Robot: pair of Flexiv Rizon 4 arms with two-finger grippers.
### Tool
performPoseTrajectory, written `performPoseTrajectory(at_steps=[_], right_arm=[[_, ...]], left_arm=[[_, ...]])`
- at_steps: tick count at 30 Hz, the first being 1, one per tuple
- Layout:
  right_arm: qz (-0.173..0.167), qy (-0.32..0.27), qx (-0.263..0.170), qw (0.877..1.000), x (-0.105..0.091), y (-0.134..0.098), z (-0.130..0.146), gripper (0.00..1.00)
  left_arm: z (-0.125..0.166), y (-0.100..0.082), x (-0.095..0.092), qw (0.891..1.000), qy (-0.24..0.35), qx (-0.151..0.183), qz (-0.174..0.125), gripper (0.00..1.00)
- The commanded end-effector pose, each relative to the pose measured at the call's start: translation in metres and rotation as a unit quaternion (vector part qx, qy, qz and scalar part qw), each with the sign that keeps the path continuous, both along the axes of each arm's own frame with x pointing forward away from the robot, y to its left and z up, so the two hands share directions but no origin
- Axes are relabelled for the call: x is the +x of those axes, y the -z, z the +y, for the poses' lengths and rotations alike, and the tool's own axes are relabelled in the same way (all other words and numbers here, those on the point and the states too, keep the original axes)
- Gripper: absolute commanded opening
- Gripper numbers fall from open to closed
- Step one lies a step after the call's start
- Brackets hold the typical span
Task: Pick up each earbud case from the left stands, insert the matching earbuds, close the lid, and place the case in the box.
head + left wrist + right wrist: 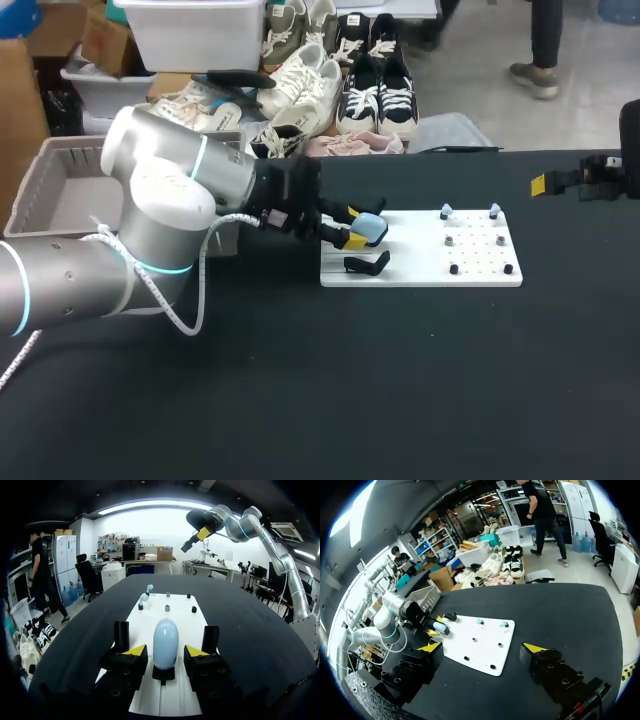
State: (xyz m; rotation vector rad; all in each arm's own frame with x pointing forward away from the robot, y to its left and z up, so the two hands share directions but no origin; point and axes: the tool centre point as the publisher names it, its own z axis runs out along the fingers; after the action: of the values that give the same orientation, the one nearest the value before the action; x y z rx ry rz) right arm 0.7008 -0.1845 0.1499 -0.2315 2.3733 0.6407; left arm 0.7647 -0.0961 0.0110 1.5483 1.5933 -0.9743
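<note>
Black table [300, 400], left jaws apart flanking earbud case [165, 643], right jaws wide apart

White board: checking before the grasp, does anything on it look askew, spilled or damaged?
Nothing stands out. The blue case stands upright on its black stand between the left tool's open fingers, and two blue earbuds sit on their pegs.

The head camera looks down on the table [420, 400] from above and behind. The left wrist camera sits close over the white board [177, 605]; the right wrist camera sees it from afar.
</note>
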Motion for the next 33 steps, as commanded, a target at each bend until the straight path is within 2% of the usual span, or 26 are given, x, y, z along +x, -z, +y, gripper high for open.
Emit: performPoseTrajectory(at_steps=[1,10,24,31,33], right_arm=[[0.0,-0.002,0.001,1.0,0.0006,0.0006,-0.0009,1.0],[0.0,-0.002,0.001,1.0,0.0006,0.0006,-0.0009,1.0],[0.0,-0.002,0.001,1.0,0.0006,0.0006,-0.0009,1.0],[0.0,-0.002,0.001,1.0,0.0006,0.0006,-0.0009,1.0],[0.0,-0.002,0.001,1.0,0.0006,0.0006,-0.0009,1.0]], left_arm=[[-0.0006,0.0004,0.0022,1.0,0.002,-0.001,0.001,0.48],[-0.0013,0.0008,0.0028,1.0,0.002,-0.004,0.004,0.46],[-0.002,0.0021,0.0036,1.0,0.0,-0.011,0.009,0.32],[-0.0024,0.0019,0.0039,1.0,0.001,-0.01,0.008,0.23],[-0.0025,0.0017,0.004,1.0,0.002,-0.01,0.008,0.15]])
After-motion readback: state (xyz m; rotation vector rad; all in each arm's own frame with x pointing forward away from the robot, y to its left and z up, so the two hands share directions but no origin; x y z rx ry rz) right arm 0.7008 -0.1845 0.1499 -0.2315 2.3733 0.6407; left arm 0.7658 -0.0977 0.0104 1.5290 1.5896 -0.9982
